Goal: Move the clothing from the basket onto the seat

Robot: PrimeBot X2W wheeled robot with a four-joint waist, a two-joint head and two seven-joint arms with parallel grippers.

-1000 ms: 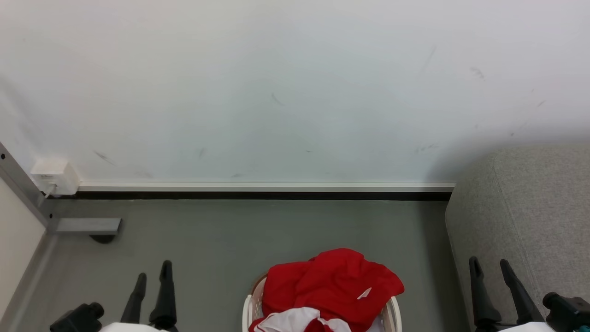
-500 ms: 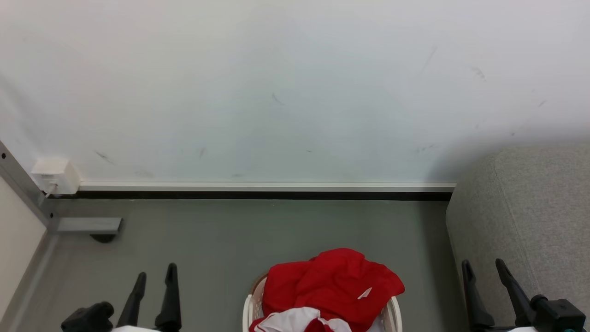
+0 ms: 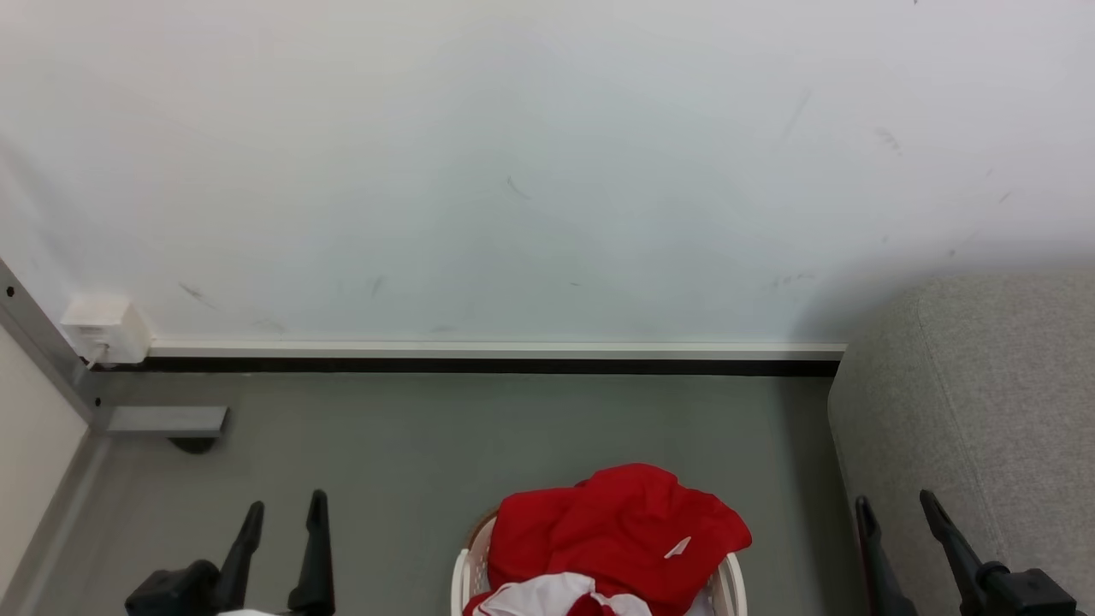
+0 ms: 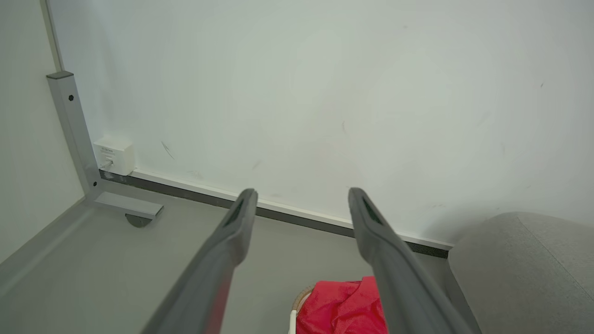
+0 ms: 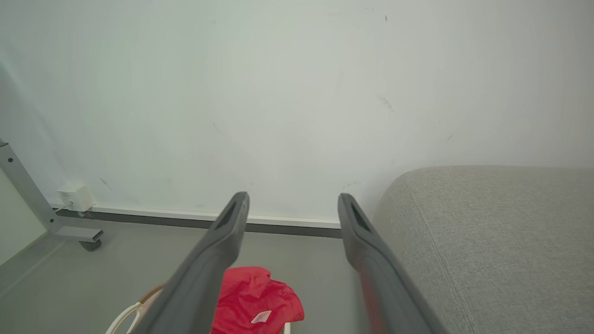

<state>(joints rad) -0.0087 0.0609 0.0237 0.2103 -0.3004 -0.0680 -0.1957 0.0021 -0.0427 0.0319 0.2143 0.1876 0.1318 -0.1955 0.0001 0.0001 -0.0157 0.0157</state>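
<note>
Left gripper (image 3: 287, 501) and right gripper (image 3: 895, 498) wide open, empty, either side of basket (image 3: 460, 575) on floor (image 3: 428, 445); clothing (image 3: 616, 530) heaped inside looks soft, light, floppy, so I'd pinch the top fold.

My fingers (image 4: 232, 246) are dark grey. The clothing (image 3: 616, 530) is bright red with a white panel and a small white tag. The basket (image 3: 464, 575) is cream-white with a brown rim. The seat (image 3: 984, 385) is woven grey, the floor (image 3: 428, 445) dull grey, the wall (image 3: 513, 171) white with faint scuffs.
</note>
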